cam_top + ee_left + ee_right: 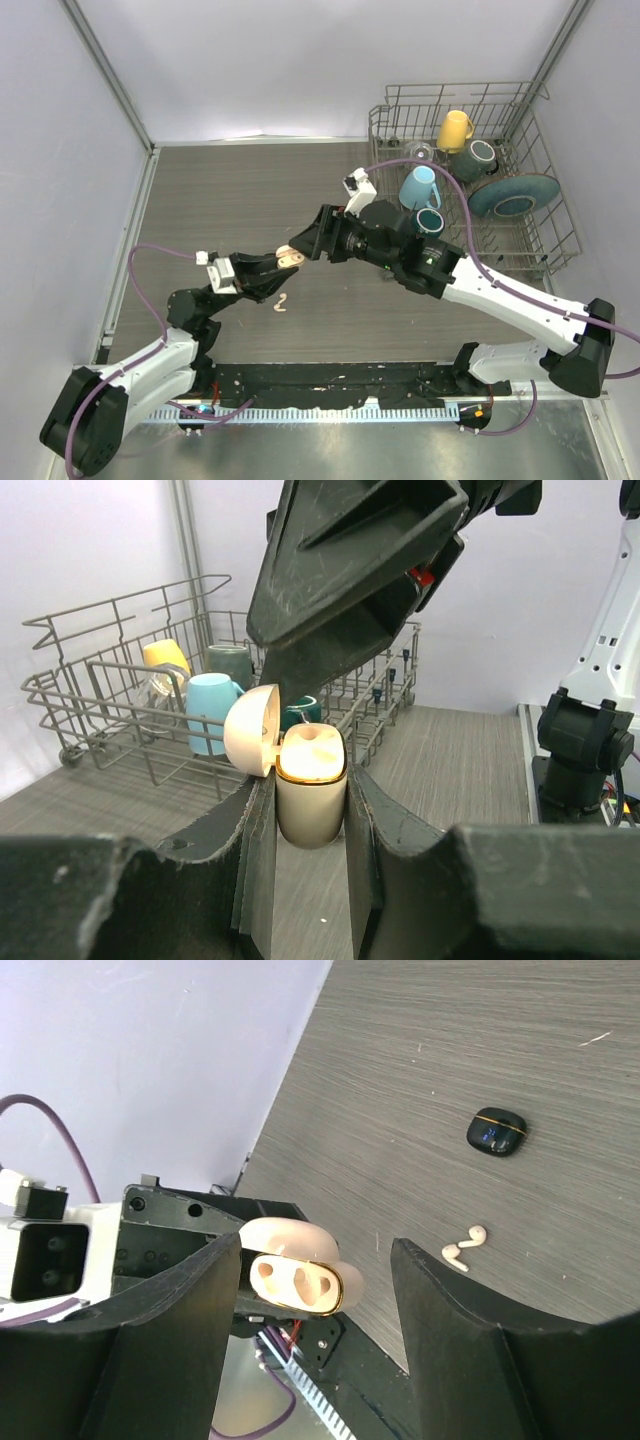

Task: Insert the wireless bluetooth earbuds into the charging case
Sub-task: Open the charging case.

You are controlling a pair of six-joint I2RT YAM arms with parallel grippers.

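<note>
My left gripper (275,264) is shut on the cream charging case (289,258) and holds it above the table. In the left wrist view the case (311,800) stands upright between the fingers with its lid (249,730) flipped open. My right gripper (308,240) is open and empty, directly over the case. The right wrist view shows the case (297,1282) with both sockets empty, between that gripper's fingers (185,1330). Two cream-white earbuds (282,303) lie together on the table, also seen in the right wrist view (462,1248). No black earbuds show.
A closed black case (496,1131) with a gold band lies on the table beyond the earbuds. A wire dish rack (545,235) at the back right holds a yellow mug (455,130), a blue mug (418,186), dark mugs and a plate (513,195).
</note>
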